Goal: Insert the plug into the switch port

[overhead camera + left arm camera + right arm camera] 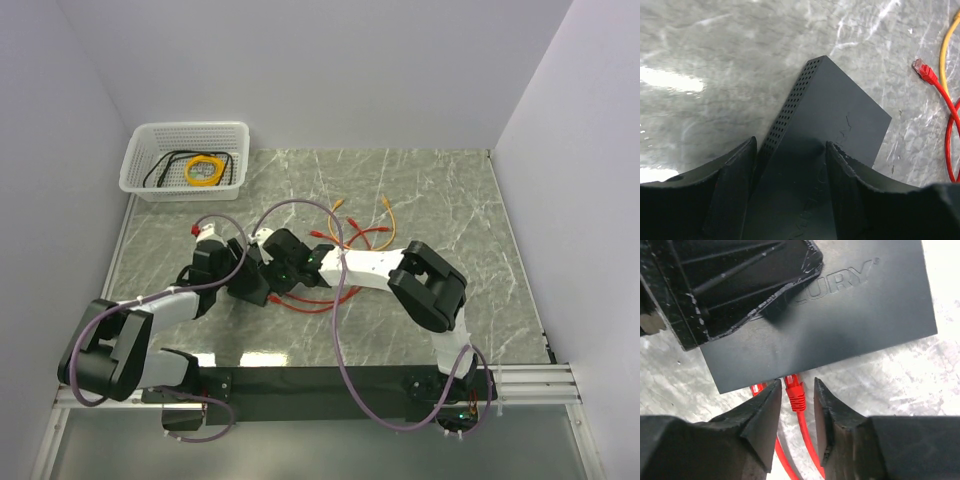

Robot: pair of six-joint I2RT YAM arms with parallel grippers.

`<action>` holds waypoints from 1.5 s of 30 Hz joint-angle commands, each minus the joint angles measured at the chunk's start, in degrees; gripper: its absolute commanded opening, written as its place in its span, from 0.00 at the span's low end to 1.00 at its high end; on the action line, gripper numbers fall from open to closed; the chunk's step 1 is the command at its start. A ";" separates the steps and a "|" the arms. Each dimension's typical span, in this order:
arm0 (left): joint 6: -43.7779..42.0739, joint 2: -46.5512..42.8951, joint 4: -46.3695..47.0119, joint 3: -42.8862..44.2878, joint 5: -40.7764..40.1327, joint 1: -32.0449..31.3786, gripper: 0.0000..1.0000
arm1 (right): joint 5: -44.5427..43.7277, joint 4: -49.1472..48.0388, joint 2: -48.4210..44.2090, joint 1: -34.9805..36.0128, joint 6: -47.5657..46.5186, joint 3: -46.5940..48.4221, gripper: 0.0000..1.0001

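- The plug (795, 392) lies with its tip at the edge of the box (850, 315), between the fingers of the right claw (796, 384). I judge it has entered the port, but that is not shown.
- Right claw: released. Its jaws stand slack around the red boot, with a gap on at least 1 side.
- Left claw (790, 145): spread and grasping nothing. Its 2 fingers are on either side of the box's edge, not pinning it.
- To do this step well, draw the right claw straight back along the cord with no sideways drag.
- Leave the left claw at the box until the right claw is clear.
- If the plug sits loose, re-grip the boot and push it squarely in.
- Hidden: the port itself, under the box edge, and whether the latch caught.
- I cannot tell whether the left claw's fingers still touch the box.
- A 2nd red cord (758, 389) lies just beside the plug, its end cut off by a finger.
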State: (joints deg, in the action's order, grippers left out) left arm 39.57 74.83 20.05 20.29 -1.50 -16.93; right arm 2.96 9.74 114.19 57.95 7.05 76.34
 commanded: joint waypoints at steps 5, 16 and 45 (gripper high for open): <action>0.86 -4.68 -6.51 4.92 8.53 0.75 0.67 | -1.64 -15.19 -5.90 0.58 2.18 -0.83 0.45; 2.00 -9.26 -10.21 7.21 8.71 1.72 0.75 | -4.46 -13.60 -17.41 -2.93 1.30 -8.04 0.46; -0.90 -29.03 -37.53 19.95 8.26 1.72 0.83 | -10.19 14.70 -9.34 -36.50 22.83 0.39 0.44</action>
State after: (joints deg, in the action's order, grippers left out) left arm 40.77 47.29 -13.41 36.12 5.30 -15.33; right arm -10.76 21.80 103.96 22.68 26.63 75.22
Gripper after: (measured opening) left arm 0.821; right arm 0.441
